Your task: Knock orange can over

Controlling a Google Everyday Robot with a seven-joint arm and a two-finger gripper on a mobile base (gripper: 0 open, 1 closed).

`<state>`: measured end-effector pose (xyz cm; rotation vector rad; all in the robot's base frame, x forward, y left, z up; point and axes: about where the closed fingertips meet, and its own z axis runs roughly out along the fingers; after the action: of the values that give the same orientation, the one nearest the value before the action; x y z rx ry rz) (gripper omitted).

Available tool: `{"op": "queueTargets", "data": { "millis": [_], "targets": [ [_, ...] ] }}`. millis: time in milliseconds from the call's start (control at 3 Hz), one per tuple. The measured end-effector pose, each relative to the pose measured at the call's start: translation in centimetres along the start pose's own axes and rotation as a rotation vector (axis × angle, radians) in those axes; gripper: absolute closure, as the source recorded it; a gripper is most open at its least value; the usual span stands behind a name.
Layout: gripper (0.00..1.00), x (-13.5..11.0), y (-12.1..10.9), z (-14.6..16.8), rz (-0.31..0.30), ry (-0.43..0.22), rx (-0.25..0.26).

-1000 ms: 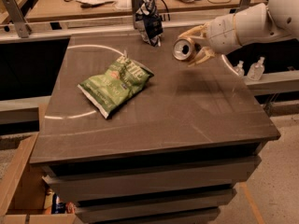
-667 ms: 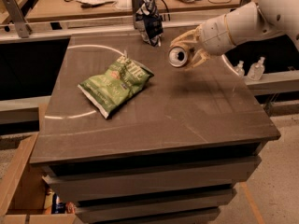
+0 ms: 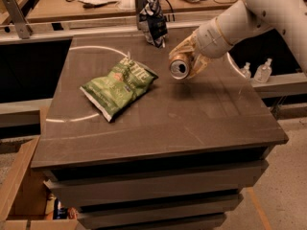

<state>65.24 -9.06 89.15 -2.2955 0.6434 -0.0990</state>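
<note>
The orange can (image 3: 180,66) is held on its side in the camera view, its silver top with pull tab facing the camera, a little above the dark table (image 3: 158,114). My gripper (image 3: 188,61) is at the end of the white arm coming from the upper right. It is shut on the can, with one finger above it and one below. The can hangs over the middle back of the table, to the right of the green chip bag (image 3: 120,85).
A dark blue-and-white snack bag (image 3: 153,20) stands at the table's back edge. Two small clear bottles (image 3: 256,72) sit on a ledge to the right. A workbench with cables runs along the back. An open cardboard box (image 3: 29,195) is at the lower left.
My gripper has carried the can leftward and slightly down, toward the middle of the table. The chip bag and snack bag have not moved.
</note>
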Motion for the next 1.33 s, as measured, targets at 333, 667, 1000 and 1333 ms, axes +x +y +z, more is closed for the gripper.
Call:
{"op": "queueTargets", "data": {
  "millis": [333,667,1000,1333],
  "targets": [
    [1.00,0.14,0.39,0.64,-0.074,0.028,-0.065],
    [1.00,0.24,0.56,0.99,-0.134,0.050,-0.111],
    [1.00,0.17,0.69,1.25,-0.175,0.058,-0.149],
    [1.00,0.06,0.76,1.35,-0.206,0.071,-0.178]
  ]
}}
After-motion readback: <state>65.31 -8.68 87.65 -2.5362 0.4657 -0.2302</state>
